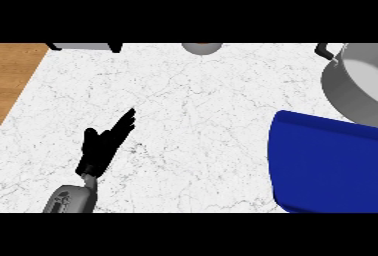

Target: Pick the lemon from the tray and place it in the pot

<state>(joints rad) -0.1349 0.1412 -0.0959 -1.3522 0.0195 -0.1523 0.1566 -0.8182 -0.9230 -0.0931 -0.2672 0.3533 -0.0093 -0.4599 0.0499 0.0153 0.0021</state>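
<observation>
Left hand (105, 145) is rested open on the desk (192, 115), nothing held. Right hand and lemon are not seen; tray (325, 165) lies beside pot (354, 85), presumably for short transfer.

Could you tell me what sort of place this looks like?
Probably a kitchen counter: a white marble worktop holds a grey pot beside a blue tray, with the left hand open over it.

A white marble counter (199, 125) fills the scene, a wooden floor strip (16, 70) on its left; far off, a small grey round object (201, 47) sits at the edge.
</observation>
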